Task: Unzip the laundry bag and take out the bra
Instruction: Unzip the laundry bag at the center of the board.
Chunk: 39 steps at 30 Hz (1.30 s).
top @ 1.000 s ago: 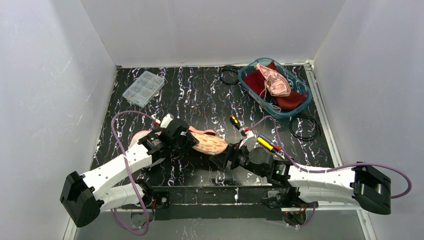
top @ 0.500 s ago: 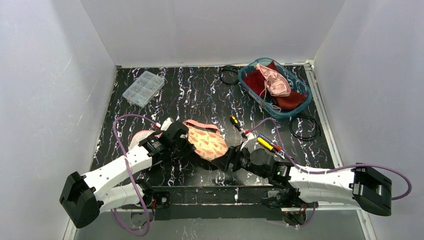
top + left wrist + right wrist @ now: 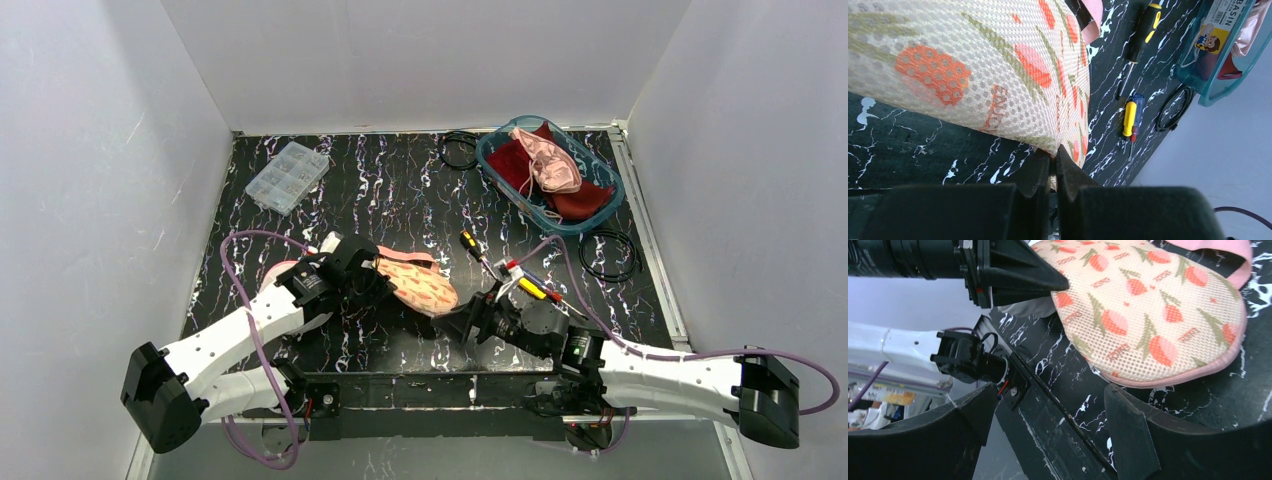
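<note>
Pinched flat together, the left gripper (image 3: 1053, 167) clamps a fold of mesh at the rim of the laundry bag (image 3: 988, 70), a flower-printed pouch with pink trim. The pouch is held above the black marbled table (image 3: 400, 190), near its front edge. That hold looks meant to anchor the bag so the zip can be pulled against it. The right gripper (image 3: 1050, 400) stands spread wide and grasps nothing, its jaws facing the bag's opposite, rounded end from close by. It is probably lining up on the zip pull, which I cannot make out. The bra does not show; presumably it sits inside the closed pouch.
</note>
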Available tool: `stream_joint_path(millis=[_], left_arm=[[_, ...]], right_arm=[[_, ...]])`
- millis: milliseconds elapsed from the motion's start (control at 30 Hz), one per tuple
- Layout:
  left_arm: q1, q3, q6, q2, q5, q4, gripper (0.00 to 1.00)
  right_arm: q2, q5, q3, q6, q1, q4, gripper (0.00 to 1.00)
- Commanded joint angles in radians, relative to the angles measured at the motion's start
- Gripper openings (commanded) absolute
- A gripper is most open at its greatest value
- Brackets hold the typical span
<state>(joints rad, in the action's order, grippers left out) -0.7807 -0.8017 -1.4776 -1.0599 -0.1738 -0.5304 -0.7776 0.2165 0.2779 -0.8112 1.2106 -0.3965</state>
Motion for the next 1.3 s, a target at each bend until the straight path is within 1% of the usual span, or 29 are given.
stream_joint_path(millis=[0,67,133,200,300,400,533,700,867,967,1067,1100,1167,1267], left_arm=[[0.006,-0.037,-0.031,-0.008,-0.017,-0.018,0.00],[0.005,-0.029,-0.037,-0.008,-0.007,-0.019,0.00],[0.006,-0.009,-0.046,0.006,0.004,0.000,0.00],[0.006,0.011,-0.046,0.026,0.008,0.016,0.00],[0.006,0.031,-0.024,0.056,0.000,0.035,0.00],[0.005,0.061,-0.012,0.079,-0.002,0.068,0.00],[0.006,0.112,-0.013,0.099,0.010,0.117,0.00],[0.006,0.155,0.001,0.105,0.029,0.167,0.00],[0.005,0.175,0.032,0.126,0.025,0.179,0.00],[0.006,0.185,0.057,0.137,0.025,0.177,0.00],[0.006,0.197,0.074,0.144,0.025,0.161,0.00],[0.006,0.202,0.089,0.147,0.025,0.161,0.00],[0.006,0.214,0.107,0.153,0.030,0.163,0.00],[0.006,0.247,0.120,0.164,0.050,0.194,0.12]], right_arm=[[0.050,0.140,-0.045,-0.078,-0.008,0.030,0.87],[0.055,0.187,-0.062,-0.139,-0.015,0.033,0.87],[0.046,0.197,-0.083,-0.198,-0.030,0.009,0.88],[0.028,0.175,-0.100,-0.271,-0.056,-0.021,0.88],[-0.007,0.082,-0.136,-0.395,-0.117,-0.122,0.89],[-0.043,0.061,-0.127,-0.483,-0.135,-0.124,0.90],[-0.094,0.068,-0.096,-0.557,-0.135,-0.095,0.90],[-0.237,0.034,-0.031,-0.616,-0.144,-0.073,0.88],[-0.366,0.015,-0.020,-0.674,-0.149,-0.174,0.83],[-0.429,0.010,-0.014,-0.685,-0.155,-0.241,0.75],[-0.467,0.006,-0.005,-0.688,-0.161,-0.286,0.59],[-0.474,0.007,-0.004,-0.688,-0.161,-0.298,0.51],[-0.479,0.015,-0.009,-0.682,-0.162,-0.325,0.42],[-0.482,0.029,-0.040,-0.690,-0.164,-0.407,0.31]])
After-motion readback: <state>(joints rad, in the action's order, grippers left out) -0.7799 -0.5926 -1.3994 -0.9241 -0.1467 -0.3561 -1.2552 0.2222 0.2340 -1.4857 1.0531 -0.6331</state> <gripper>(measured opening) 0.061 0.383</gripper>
